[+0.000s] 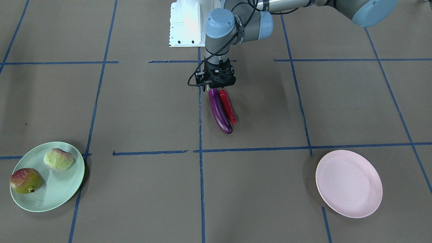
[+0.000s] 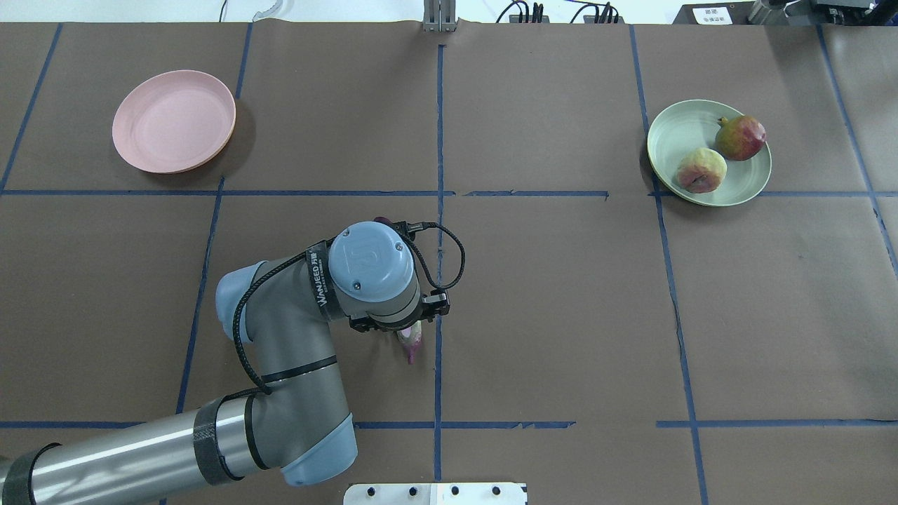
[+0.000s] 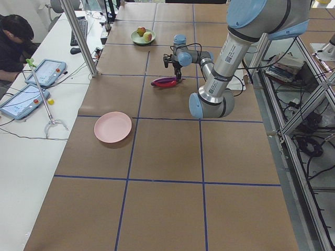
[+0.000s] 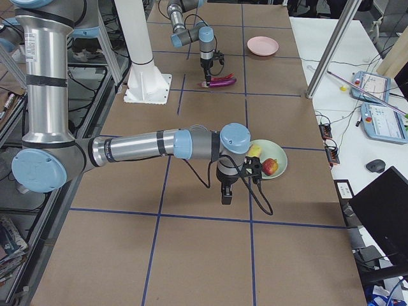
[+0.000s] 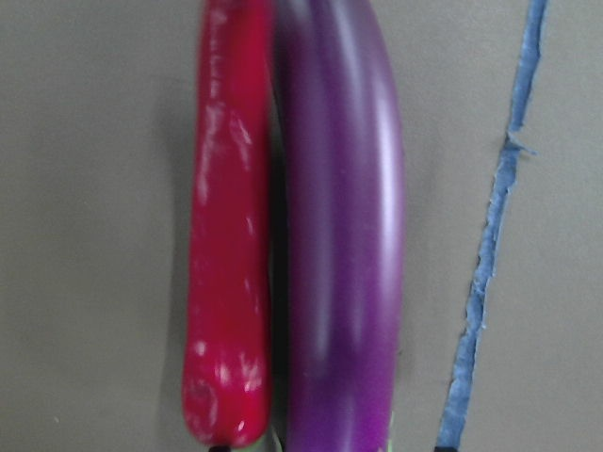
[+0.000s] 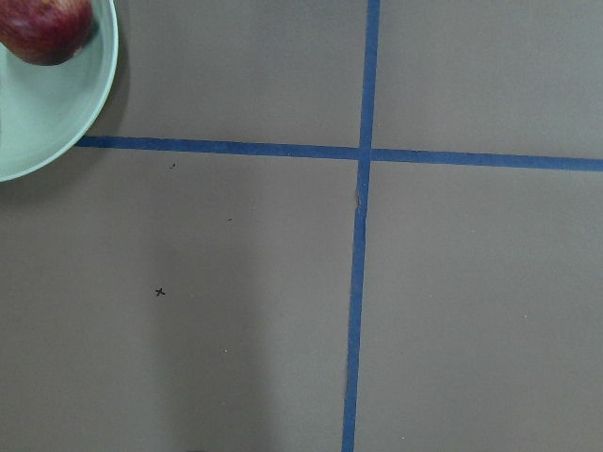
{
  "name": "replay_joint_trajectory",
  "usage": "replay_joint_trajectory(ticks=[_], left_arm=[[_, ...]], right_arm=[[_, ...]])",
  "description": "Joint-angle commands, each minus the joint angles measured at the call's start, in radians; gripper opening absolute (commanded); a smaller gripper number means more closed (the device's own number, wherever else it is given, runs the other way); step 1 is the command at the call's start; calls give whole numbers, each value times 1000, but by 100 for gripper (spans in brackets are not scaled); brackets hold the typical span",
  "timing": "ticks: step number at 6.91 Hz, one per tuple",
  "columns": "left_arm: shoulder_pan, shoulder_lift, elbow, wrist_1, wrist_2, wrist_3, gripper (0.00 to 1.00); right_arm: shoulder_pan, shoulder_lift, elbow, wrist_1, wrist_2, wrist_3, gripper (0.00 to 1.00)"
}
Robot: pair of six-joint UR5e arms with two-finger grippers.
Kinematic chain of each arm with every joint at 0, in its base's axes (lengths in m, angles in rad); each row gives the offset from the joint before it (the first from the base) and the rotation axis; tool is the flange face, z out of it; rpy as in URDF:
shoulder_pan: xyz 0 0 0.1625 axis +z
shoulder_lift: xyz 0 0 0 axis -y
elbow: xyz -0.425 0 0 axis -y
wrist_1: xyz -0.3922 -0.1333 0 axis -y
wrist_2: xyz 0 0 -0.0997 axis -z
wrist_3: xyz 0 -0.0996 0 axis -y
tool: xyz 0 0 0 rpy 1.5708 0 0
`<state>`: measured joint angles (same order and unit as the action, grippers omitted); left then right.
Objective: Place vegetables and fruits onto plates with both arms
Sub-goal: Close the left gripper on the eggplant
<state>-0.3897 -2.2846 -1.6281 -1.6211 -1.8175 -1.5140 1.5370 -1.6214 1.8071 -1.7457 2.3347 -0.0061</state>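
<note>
The purple eggplant (image 1: 219, 111) and the red chili (image 1: 227, 106) lie side by side, touching, at the table's middle. My left gripper (image 1: 216, 88) is low over their stem ends, apparently open. The left wrist view shows the eggplant (image 5: 344, 235) and the chili (image 5: 231, 235) close up. The pale green fruit (image 1: 58, 159) and the mottled red fruit (image 1: 25, 180) sit on the mint plate (image 1: 57, 195). The pink plate (image 1: 349, 184) is bare. My right gripper (image 4: 226, 194) hangs near the mint plate (image 4: 282, 162); it is open.
The white base block (image 1: 185, 23) stands behind the vegetables. Blue tape lines (image 1: 200, 175) cross the brown table. An operator (image 3: 13, 42) sits at a side bench with tablets (image 3: 44, 72). A metal pole (image 3: 78, 36) stands at the table's edge.
</note>
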Motion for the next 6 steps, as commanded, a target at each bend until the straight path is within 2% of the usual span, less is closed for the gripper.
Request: replay_joint_trajectory(ticks=[1, 4, 6], left_arm=[[0, 1, 8, 0, -11, 0, 77], [3, -10, 22, -10, -11, -23, 76], [3, -19, 40, -14, -11, -35, 72]], right_arm=[[0, 0, 0, 0, 0, 0, 100], [0, 0, -2, 0, 0, 0, 100], [0, 0, -5, 0, 0, -2, 100]])
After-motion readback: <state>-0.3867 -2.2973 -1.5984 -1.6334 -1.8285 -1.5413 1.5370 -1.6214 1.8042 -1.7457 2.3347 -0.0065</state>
